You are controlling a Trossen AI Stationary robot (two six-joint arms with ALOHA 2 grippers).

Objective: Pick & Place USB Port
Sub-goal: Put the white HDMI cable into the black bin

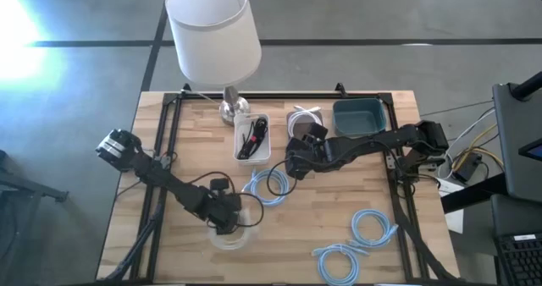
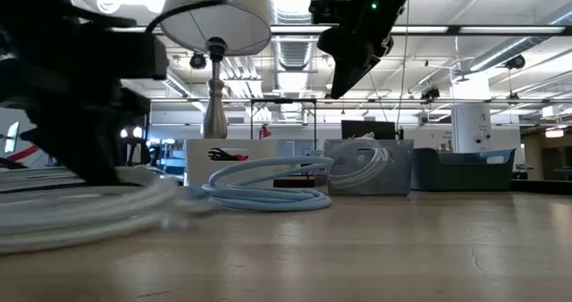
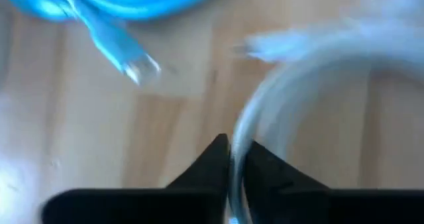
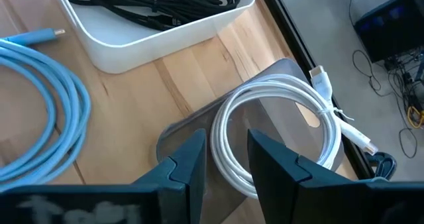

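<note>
A white coiled USB cable (image 1: pixel 235 233) lies near the table's near edge, left of middle. My left gripper (image 1: pixel 227 218) is down at it, shut on its loop; it shows in the low view as a dark mass (image 2: pixel 80 114) over the pale coil (image 2: pixel 89 204). My right gripper (image 1: pixel 296 163) hangs open, high above the table (image 2: pixel 344 74), near the middle. In its wrist view its fingers (image 4: pixel 225 154) frame a second white cable (image 4: pixel 278 128) coiled in a clear container and touch nothing. My left gripper pinches a strand of the white cable's loop (image 3: pixel 240 128) between its two fingertips (image 3: pixel 212 159), from above, pointing down. The fingers lie across the strand. The coil still rests on the table.
A white tray of black cables (image 1: pixel 252 138) sits by the lamp base (image 1: pixel 230 108), with a clear container (image 1: pixel 303 117) and a teal bin (image 1: pixel 360 117) to its right. Blue cable coils lie at the middle (image 1: pixel 269 184) and near right (image 1: pixel 373 227), (image 1: pixel 339 256).
</note>
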